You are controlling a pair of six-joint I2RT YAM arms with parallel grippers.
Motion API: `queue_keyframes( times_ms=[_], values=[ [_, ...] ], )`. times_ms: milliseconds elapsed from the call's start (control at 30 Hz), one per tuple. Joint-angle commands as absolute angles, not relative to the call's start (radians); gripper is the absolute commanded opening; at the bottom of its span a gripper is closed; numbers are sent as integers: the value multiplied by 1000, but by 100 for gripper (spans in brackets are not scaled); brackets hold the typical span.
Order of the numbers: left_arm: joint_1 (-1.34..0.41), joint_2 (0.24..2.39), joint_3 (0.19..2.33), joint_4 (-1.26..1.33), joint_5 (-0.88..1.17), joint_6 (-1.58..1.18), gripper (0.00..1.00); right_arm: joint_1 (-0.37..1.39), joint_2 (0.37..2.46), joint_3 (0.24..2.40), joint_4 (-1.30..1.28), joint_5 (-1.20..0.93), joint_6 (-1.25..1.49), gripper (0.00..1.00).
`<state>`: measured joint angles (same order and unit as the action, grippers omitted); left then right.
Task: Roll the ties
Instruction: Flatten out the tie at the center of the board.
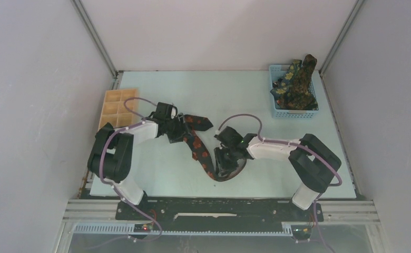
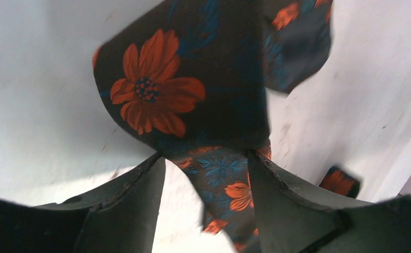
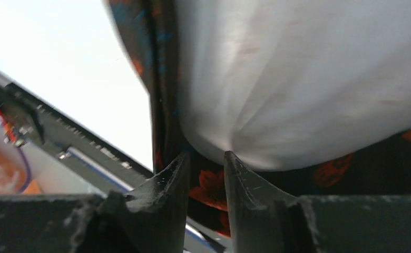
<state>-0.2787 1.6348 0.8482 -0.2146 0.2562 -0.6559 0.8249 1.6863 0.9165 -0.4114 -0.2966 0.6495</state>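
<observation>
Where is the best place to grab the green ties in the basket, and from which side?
Pinch the green ties at the tip sticking up past the far rim of the basket, coming from above. The mesh walls would likely block side approaches, and that raised tip stands clear of the bundle.

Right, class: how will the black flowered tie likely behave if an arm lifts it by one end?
Probably floppy: the black tie snakes and curls across the table. Likely light, since the thin cloth folds over itself. It may slip; the fabric looks smooth.
</observation>
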Motion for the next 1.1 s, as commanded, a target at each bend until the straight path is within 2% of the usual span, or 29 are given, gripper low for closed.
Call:
queue_keyframes(
  times_ms=[0,200,367,533,567,633,733,767,833,900,967,1067],
  values=[
    [-312,1752,996,-169,293,-652,66,904,1703,919,-238,-420,782,31],
    [-418,1925,1253,-230,330,-630,65,947,1763,1024,-130,-490,817,29],
    [-501,1924,1329,-254,323,-604,65,937,1746,1101,-255,-502,730,28],
    [-502,1741,1295,-361,97,-534,78,897,1584,1101,-475,-302,621,29],
    [-502,1678,1289,-386,51,-522,83,891,1546,1101,-511,-254,609,29],
    [-504,1578,1267,-427,-52,-503,98,884,1466,1101,-568,-158,586,31],
    [-506,1410,1197,-456,-189,-492,100,872,1341,1091,-625,-15,567,36],
    [-506,1356,1172,-468,-232,-490,100,861,1303,1078,-626,38,565,42],
    [-506,1258,1119,-481,-308,-490,100,835,1232,1042,-613,88,571,67],
    [-498,1184,1054,-474,-368,-522,100,794,1166,1007,-594,114,583,87],
    [-466,1149,1020,-503,-335,-534,100,749,1110,972,-567,131,593,96],
    [-472,1106,985,-554,-214,-556,100,677,1044,910,-534,154,628,98]
  ],
)
